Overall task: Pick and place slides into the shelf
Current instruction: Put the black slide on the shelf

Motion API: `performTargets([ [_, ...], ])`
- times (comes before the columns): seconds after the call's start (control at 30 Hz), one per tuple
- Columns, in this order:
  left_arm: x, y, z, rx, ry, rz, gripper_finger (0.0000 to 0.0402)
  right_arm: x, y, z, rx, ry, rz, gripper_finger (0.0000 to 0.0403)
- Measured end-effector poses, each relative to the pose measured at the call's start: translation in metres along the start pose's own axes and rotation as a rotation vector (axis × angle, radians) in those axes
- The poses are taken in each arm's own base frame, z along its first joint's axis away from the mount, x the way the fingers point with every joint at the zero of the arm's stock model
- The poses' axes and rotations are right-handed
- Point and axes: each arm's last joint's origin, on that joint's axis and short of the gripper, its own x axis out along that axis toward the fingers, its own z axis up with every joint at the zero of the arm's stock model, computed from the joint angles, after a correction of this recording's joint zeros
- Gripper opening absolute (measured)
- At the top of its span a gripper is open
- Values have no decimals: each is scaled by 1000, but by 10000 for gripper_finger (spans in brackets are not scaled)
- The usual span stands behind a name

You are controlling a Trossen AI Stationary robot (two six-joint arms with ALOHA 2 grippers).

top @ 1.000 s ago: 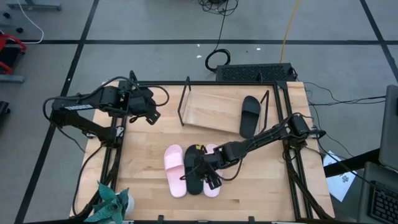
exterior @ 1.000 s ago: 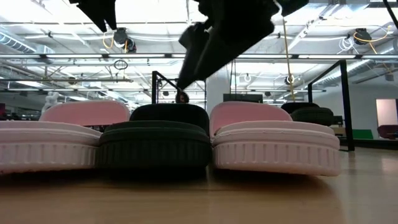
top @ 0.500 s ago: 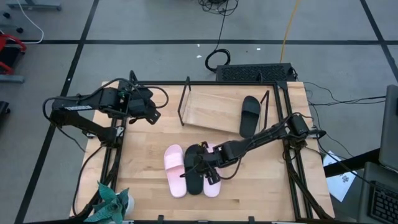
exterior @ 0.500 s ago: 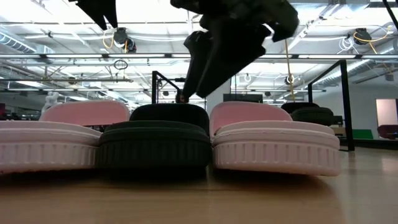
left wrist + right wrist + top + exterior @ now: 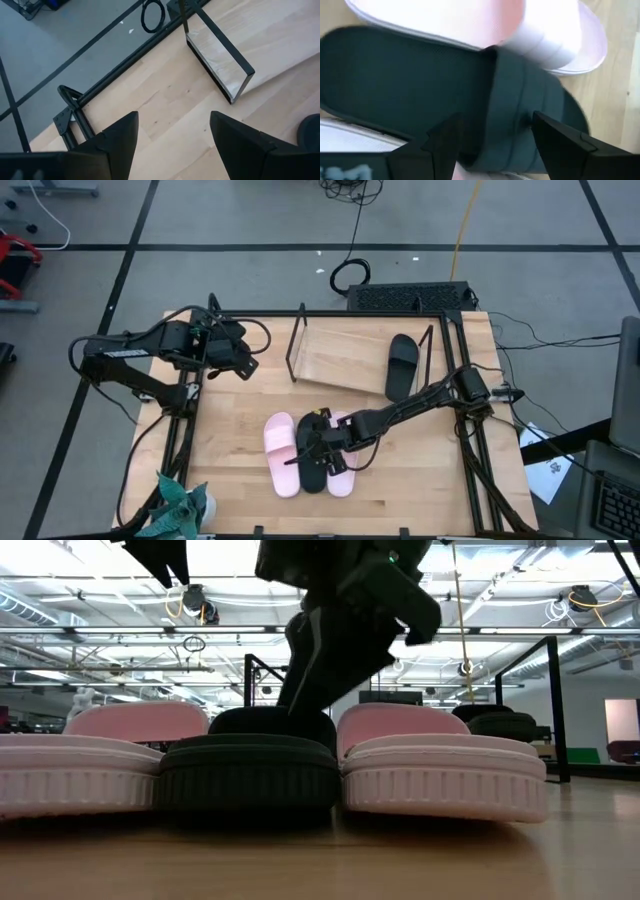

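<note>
Fingers of my right gripper [image 5: 322, 452] spread over the black slide [image 5: 314, 467], not yet clenched; next, close on its strap; left fingers [image 5: 235, 150] released, waiting.

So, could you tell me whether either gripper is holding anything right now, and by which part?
Nothing is held. The right gripper is open, down over the broad strap of the black slide sandal between the pink ones; the left gripper is open.

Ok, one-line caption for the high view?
Right gripper open over the black slide between two pink slides; another black slide on shelf.
</note>
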Motion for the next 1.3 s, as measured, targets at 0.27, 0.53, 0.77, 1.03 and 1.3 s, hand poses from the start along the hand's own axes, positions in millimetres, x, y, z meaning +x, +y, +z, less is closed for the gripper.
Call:
performTargets([
  [0.27,0,0,0,1,0,1,248,10,-5,-4,-17,37,-160,231],
  [0.53,0,0,0,3,0,0,248,22,-11,-8,-11,73,-276,220],
  [0.77,0,0,0,19,0,-1,248,28,-9,-10,-37,89,-400,121],
  [1.03,0,0,0,45,-1,-1,248,26,-16,-7,-90,90,-572,12],
  [1.3,0,0,0,52,-2,1,248,-2,-15,31,-62,0,-575,4],
])
